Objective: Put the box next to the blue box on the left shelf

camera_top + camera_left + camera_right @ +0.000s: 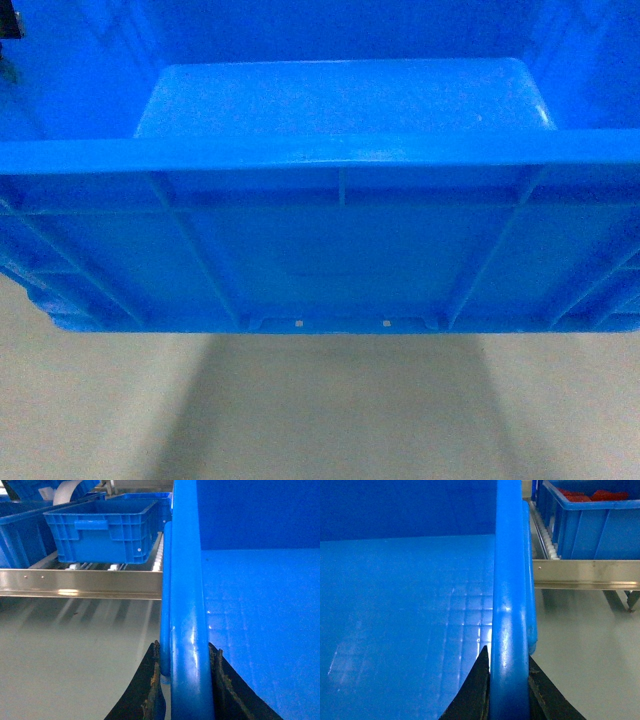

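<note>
Carry phase. The box is off the floor, held between both arms and filling the head view; it looks empty inside.

Left gripper: clamped on the box's left rim, dark fingers either side of the wall. Right gripper: clamped likewise on the right rim, fingers pinching the wall.

Left wrist view: shelf ahead and to the left, a steel front rail with rollers behind it. A blue box sits on it, near the held box's left rim but apart from it. More blue bins further left and behind. Right wrist view: another rail with a bin holding red items; that looks like the right-hand section, not the target.

Judgement: the box is at the shelf but not yet set down. The head view is blocked by the box, so clearance over the rail cannot be read there. Next move calls for keeping both grips tight and level, lifting the base clear of the rail, pushing forward onto the rollers beside the blue box, then releasing. Risk: the base catching the rail, or nudging the blue box.
</note>
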Motion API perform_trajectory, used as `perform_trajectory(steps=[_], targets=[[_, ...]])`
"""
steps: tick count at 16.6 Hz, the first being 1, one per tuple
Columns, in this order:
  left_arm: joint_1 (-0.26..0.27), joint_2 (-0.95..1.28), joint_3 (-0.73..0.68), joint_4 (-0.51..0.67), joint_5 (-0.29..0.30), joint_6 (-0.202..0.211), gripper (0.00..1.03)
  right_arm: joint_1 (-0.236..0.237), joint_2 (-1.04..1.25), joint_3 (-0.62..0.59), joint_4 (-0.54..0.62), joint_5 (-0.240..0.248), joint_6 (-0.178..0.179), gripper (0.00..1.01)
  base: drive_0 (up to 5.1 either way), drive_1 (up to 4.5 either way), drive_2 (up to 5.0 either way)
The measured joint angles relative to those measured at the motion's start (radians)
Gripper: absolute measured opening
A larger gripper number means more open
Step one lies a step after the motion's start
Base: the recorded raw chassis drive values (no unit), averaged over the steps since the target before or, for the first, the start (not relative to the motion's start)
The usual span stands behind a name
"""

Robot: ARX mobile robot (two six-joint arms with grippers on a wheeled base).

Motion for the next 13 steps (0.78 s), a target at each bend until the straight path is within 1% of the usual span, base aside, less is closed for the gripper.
perform_trajectory(steps=[13], targets=[[0.000,0.000,0.000,0.008,0.000,0.000,0.18,0.000,0.000,0.000,0.005,0.000,0.000,0.09,0.0,0.00,0.0]])
